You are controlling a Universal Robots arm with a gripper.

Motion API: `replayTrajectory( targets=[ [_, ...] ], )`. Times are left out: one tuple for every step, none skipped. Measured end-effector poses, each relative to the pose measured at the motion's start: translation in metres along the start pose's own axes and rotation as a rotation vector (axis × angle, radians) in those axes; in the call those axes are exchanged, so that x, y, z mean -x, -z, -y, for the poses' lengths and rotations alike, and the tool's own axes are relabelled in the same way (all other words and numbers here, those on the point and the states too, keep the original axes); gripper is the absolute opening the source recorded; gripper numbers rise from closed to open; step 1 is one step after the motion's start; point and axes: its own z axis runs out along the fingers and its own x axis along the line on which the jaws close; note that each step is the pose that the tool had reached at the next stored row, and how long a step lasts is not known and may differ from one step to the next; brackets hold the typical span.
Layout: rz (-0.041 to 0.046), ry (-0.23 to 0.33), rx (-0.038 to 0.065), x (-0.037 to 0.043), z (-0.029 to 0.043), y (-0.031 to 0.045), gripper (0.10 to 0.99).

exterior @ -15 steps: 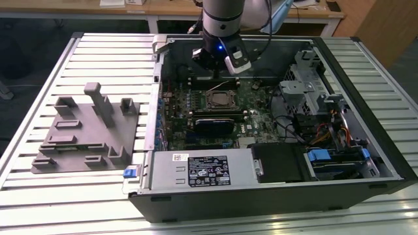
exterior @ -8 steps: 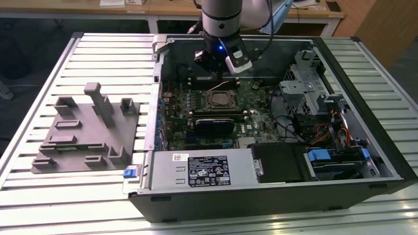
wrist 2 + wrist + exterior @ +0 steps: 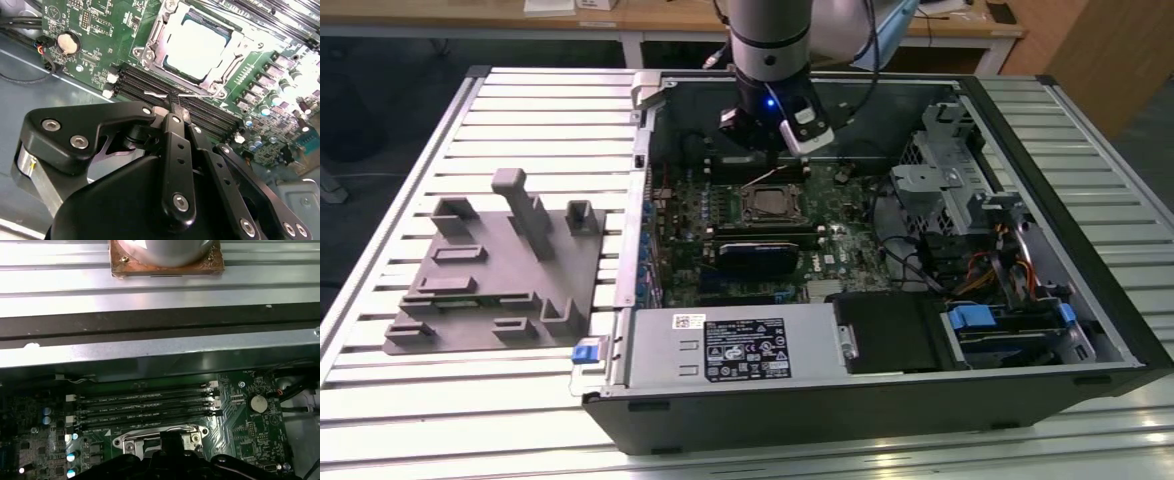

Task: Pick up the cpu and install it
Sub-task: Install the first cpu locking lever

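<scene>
Cpu (image 3: 196, 46) sits in mobo socket; pincer (image 3: 176, 107) pressed together w/ nothing held, just beside it.

The arm (image 3: 769, 35) descends near-vertically from the top of the exterior view, its grey cylindrical wrist section ending in a black housing with a lit blue indicator. A white-and-black module is mounted on the side of the wrist toward the exterior view's right. The gripper (image 3: 172, 107) points downward. In the second wrist view, its black bolted linkages converge, and the fingers (image 3: 176, 131) lie pressed together with no gap at the tips. Nothing is held between them.
</scene>
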Motion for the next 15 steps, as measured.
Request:
replayTrajectory(
  targets=[
    [0.0017, 0.000, 0.000, -0.0002, 0.0003, -0.0014, 0.106],
    [0.0029, 0.000, 0.000, -0.0003, 0.0007, -0.0030, 0.106],
    [0.0039, 0.000, 0.000, -0.0005, 0.0011, -0.0048, 0.106],
    [0.0046, 0.000, 0.001, -0.0007, 0.0015, -0.0065, 0.106],
    [0.0053, 0.001, 0.001, -0.0009, 0.0019, -0.0084, 0.106],
    [0.0059, 0.001, 0.001, -0.0012, 0.0021, -0.0102, 0.106],
    [0.0064, 0.001, 0.001, -0.0014, 0.0022, -0.0119, 0.106],
    [0.0068, 0.001, 0.001, -0.0016, 0.0020, -0.0135, 0.106],
    [0.0069, 0.001, 0.001, -0.0018, 0.0011, -0.0148, 0.106],
    [0.0071, 0.001, 0.001, -0.0021, 0.0004, -0.0160, 0.106],
    [0.0072, 0.001, 0.001, -0.0023, -0.0005, -0.0172, 0.106],
    [0.0072, 0.001, 0.001, -0.0025, -0.0014, -0.0181, 0.106],
    [0.0073, 0.001, 0.001, -0.0027, -0.0022, -0.0191, 0.106],
    [0.0075, 0.001, 0.001, -0.0029, -0.0029, -0.0199, 0.106],
    [0.0080, 0.001, 0.001, -0.0030, -0.0034, -0.0206, 0.106]
  ],
)
